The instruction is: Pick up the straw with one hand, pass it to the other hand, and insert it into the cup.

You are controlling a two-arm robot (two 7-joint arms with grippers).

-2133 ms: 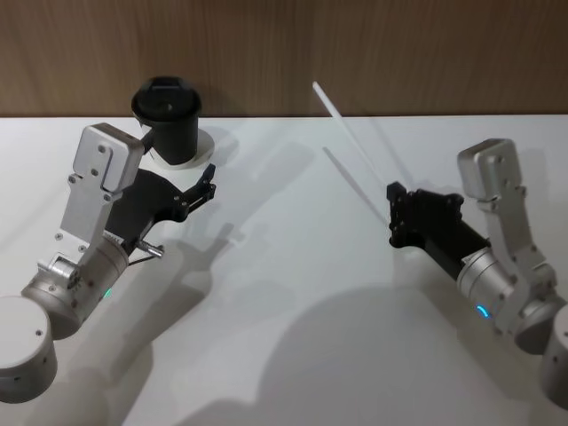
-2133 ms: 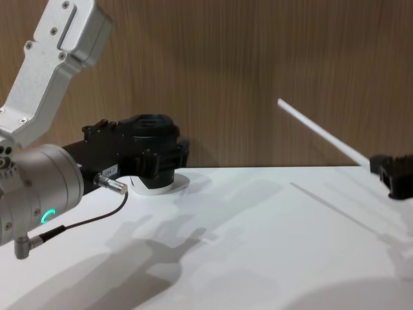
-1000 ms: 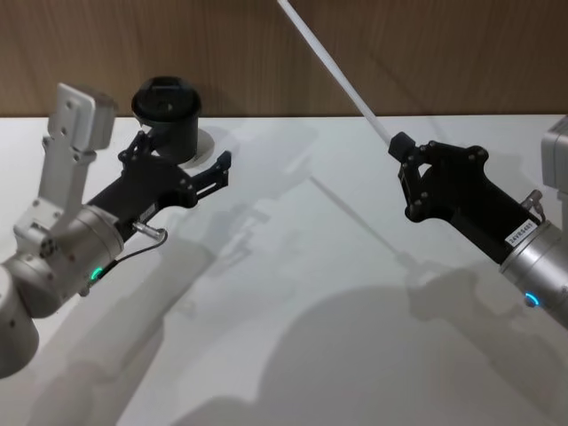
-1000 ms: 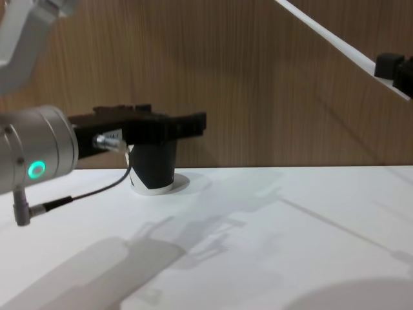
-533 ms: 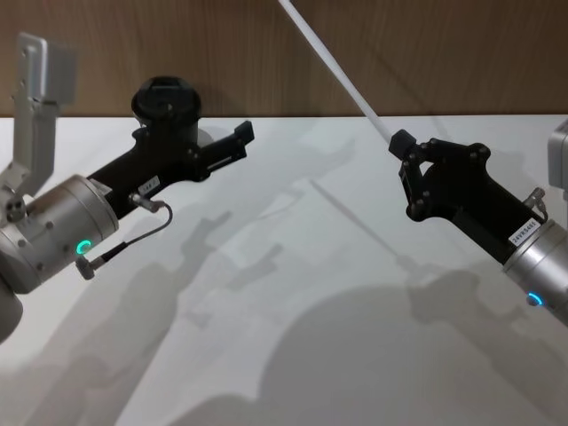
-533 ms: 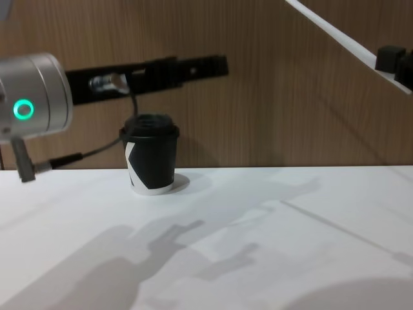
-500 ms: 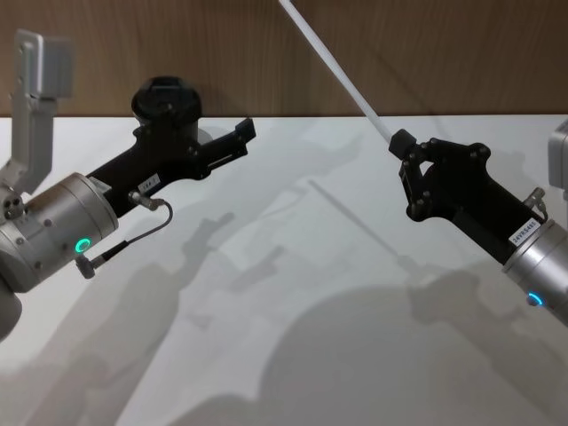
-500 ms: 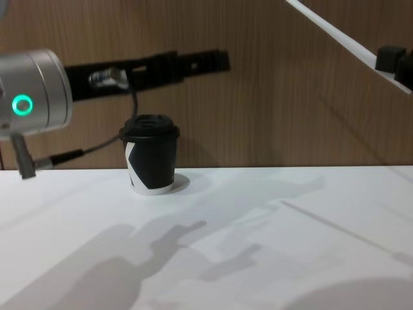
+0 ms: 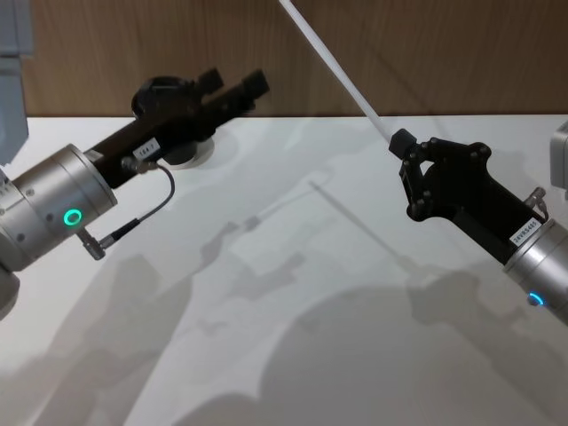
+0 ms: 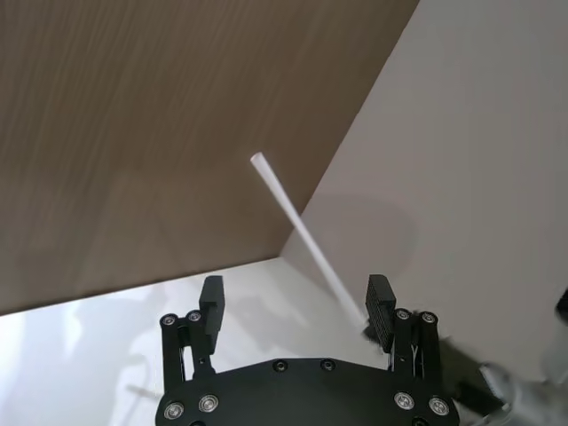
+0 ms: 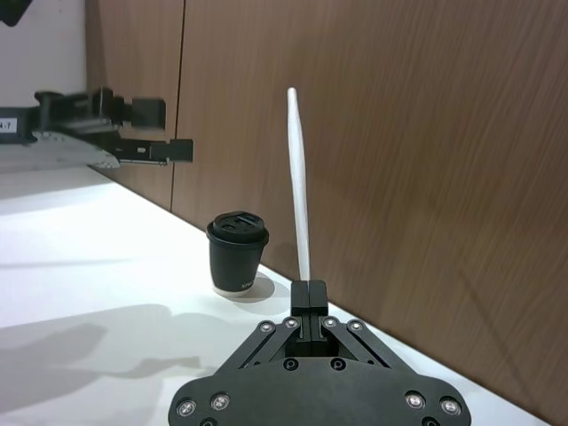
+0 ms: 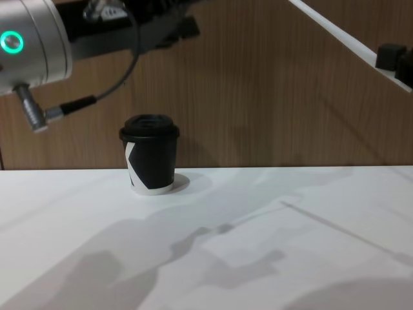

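The white straw [image 9: 333, 64] slants up and to the left from my right gripper [image 9: 401, 145], which is shut on its lower end. In the right wrist view the straw [image 11: 297, 186] stands straight up out of the shut gripper [image 11: 309, 289]. My left gripper [image 9: 235, 82] is open and raised above the table, just in front of the black cup [image 9: 158, 91], which it partly covers. From the left wrist, the straw [image 10: 302, 235] shows farther off between the spread fingers [image 10: 211, 300]. The cup [image 12: 150, 155] stands upright by the wooden wall.
A white table [image 9: 293, 293] spreads under both arms, with a wooden wall [image 12: 271, 97] along its far edge. A thin black cable [image 9: 142, 217] loops off the left arm. The left arm's silver casing shows a green ring light [image 12: 11, 42].
My left gripper has risen well above the cup and reached up and right toward the straw. The right gripper has held still with the straw for the last second.
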